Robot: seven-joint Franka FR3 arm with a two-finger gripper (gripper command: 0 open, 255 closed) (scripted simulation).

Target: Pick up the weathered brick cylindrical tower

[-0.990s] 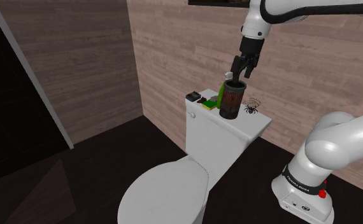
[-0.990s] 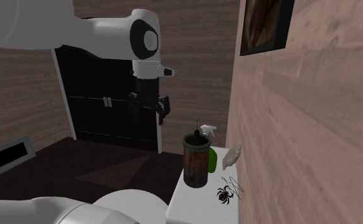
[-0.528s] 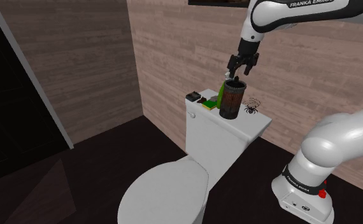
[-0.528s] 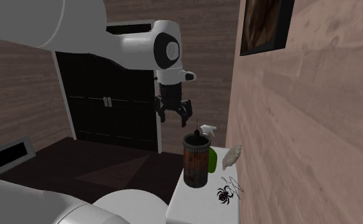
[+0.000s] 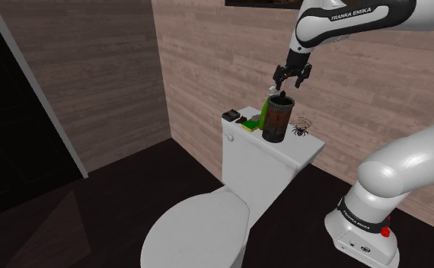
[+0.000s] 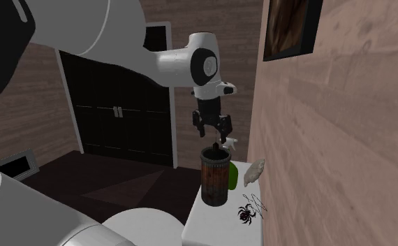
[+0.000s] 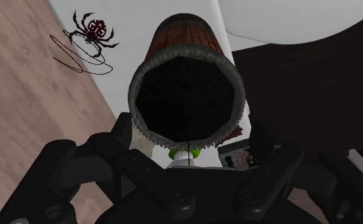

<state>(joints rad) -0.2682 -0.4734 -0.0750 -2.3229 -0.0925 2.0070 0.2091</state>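
Claw [image 5: 291, 83] abv tower [image 5: 276, 120] on toilet tank [image 5: 257, 166]

The brick tower [image 5: 277, 120] is crowded by a green bottle [image 6: 232, 176] just beside it and the plank wall [image 6: 330, 140] nearby, while its top and the side toward the toilet bowl [image 5: 196, 228] are left unobstructed.

The tower [image 7: 185, 38] is reddish-brown brick with dark mortar lines, a pale grey toothed rim and a black inside. The spider [image 7: 92, 33] is black with red marks on its back, and thin dark thread loops beside it. The toilet [image 5: 261, 164] is plain white. The bottle [image 6: 232, 176] is bright green. The wall [image 5: 208, 53] shows pale brown wood planks and the floor [image 5: 132, 183] is very dark brown. The gripper [image 6: 214, 136] is black, the arm [image 5: 406, 167] white. The doors [image 6: 114, 112] are black with a white frame.
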